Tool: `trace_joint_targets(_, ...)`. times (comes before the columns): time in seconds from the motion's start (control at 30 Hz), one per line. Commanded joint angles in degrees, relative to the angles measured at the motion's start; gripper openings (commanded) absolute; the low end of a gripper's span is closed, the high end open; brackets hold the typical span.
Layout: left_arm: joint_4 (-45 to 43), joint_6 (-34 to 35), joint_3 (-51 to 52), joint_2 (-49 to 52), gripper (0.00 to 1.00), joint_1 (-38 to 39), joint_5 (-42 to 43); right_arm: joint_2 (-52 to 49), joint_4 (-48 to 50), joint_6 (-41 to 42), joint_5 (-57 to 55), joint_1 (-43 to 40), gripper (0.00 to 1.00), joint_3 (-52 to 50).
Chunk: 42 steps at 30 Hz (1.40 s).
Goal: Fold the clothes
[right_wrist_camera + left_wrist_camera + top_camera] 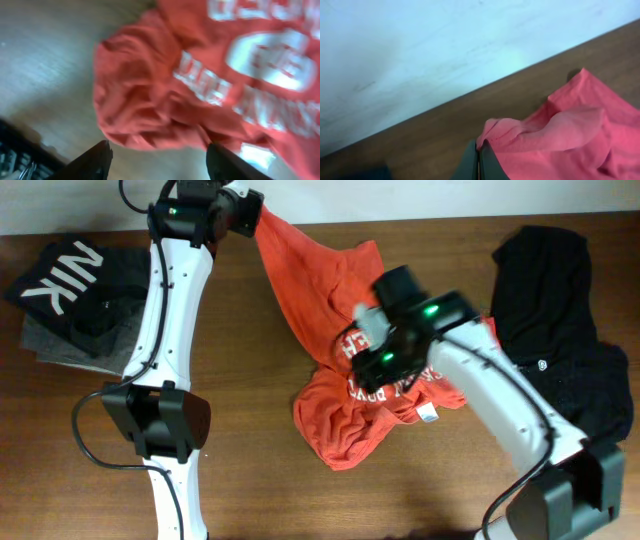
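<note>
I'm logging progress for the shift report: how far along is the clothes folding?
Some clothes already lie folded in a stack at the left. In hand: the left end effector is shut on an edge of the red T-shirt, while the open right end effector hovers over its crumpled lower part. Left: flattening and folding the shirt, then the black garment, which lies bunched at the right.
</note>
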<state>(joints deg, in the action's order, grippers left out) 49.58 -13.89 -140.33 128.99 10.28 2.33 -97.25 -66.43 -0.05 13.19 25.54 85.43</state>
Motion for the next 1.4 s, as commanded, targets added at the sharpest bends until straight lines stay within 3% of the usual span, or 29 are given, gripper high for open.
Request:
trace_joint_targets(0.0, -2.0, 2.2, -1.5, -1.4, 0.01, -1.5, -0.2, -0.4, 4.2, 2.0, -2.4, 7.4, 0.66, -3.2)
trace_joint_targets(0.33, -1.8, 3.2, -1.5, -1.4, 0.01, -2.7, -0.2, -10.4, 15.4, 2.1, -15.9, 21.0, 0.77, -5.9)
trace_joint_targets(0.6, -0.9, 3.2, -1.5, -1.4, 0.01, -2.7, -0.3, -15.4, 15.7, -2.9, -16.9, 23.3, 0.85, -5.6)
trace_joint_targets(0.77, -0.4, 3.2, -1.5, -1.4, 0.01, -2.8, -0.3, -15.7, 15.9, -5.6, -16.2, 23.6, 0.85, -5.6)
trace_joint_targets(0.83, 0.0, 3.2, -1.5, -1.4, 0.01, -3.0, -0.3, -15.7, 16.0, -6.8, -16.2, 24.1, 0.78, -5.6)
trace_joint_targets(1.0, 0.8, 3.2, -1.5, -1.4, 0.01, -3.8, -0.3, -15.7, 15.8, -7.7, -16.8, 25.5, 0.45, -5.6)
trace_joint_targets(1.17, 1.7, 3.1, -1.5, -1.5, 0.01, -4.9, -0.3, -15.6, 14.2, -5.2, -17.8, 25.5, 0.04, -4.5)
trace_joint_targets(1.37, 2.4, 3.2, -1.5, -3.4, 0.01, -6.8, -0.2, -12.5, 4.3, -0.5, -18.2, 21.5, 0.04, 5.0)
